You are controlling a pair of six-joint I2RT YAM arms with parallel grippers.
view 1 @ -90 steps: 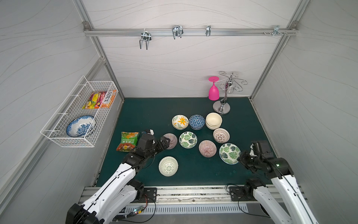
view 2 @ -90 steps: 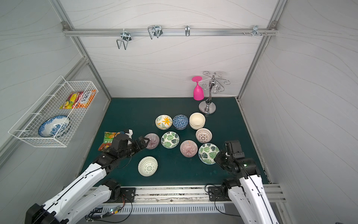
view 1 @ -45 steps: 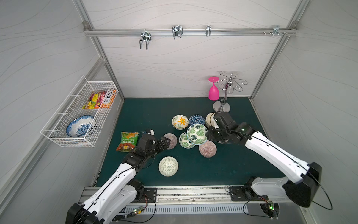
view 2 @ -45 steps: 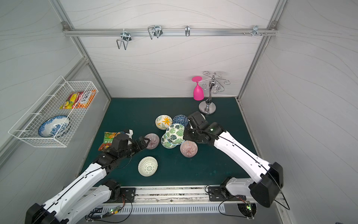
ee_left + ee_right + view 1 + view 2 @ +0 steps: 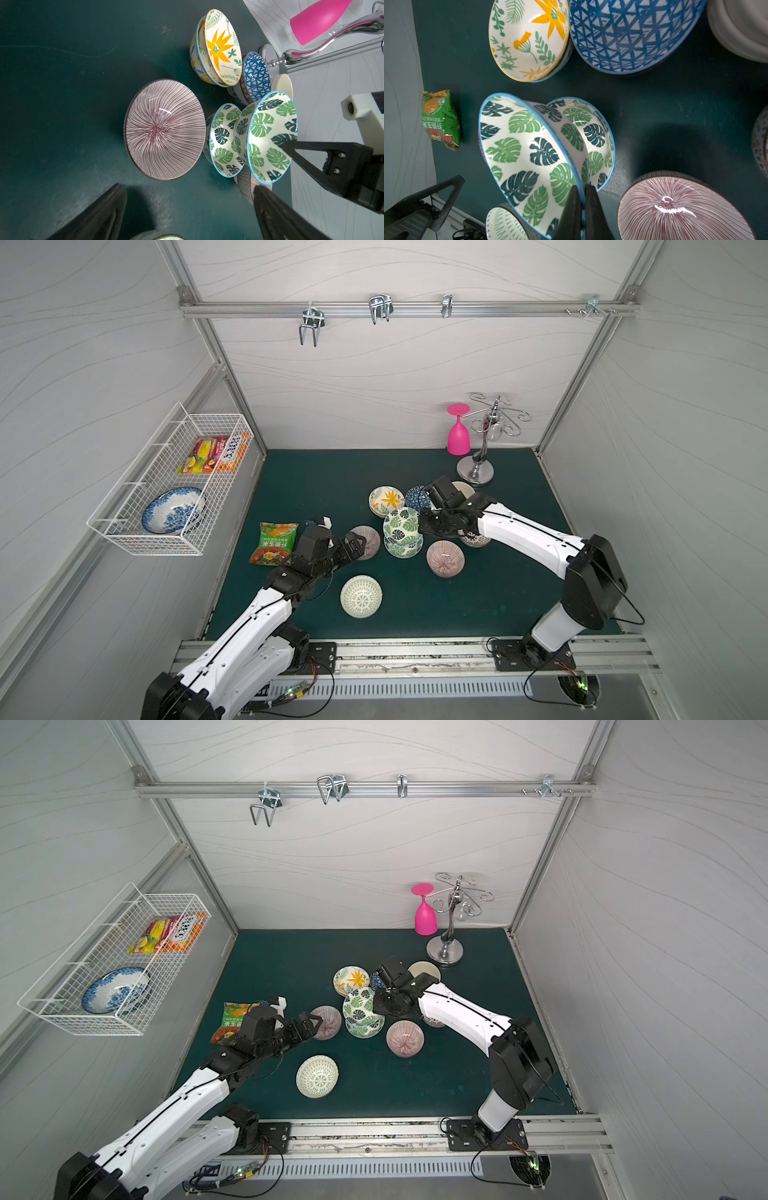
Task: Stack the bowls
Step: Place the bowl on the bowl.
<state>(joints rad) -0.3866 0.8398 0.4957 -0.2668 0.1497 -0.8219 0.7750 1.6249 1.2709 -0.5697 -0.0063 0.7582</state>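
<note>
Where a second ago it hung folded back at the mat's (image 5: 316,485) 4 o'clock edge, the right gripper (image 5: 583,187) now reaches to the middle. It is clenched on the rim of a leaf bowl (image 5: 401,521). That bowl already hung in its jaws then. Half a second ago it was a little further toward 3 o'clock. It now hangs tilted over the second leaf bowl (image 5: 404,549); whether they touch I cannot tell.

The left gripper (image 5: 358,545) has not moved, its jaws spread wide and empty just at 9 o'clock of a striped bowl (image 5: 164,129).

Around the leaf pair the rest lie as before:
- flower bowl (image 5: 386,499) at 11 o'clock
- blue bowl (image 5: 414,497) at 1
- another striped bowl (image 5: 445,558) at 4
- lattice bowl (image 5: 360,596) at 7
</note>
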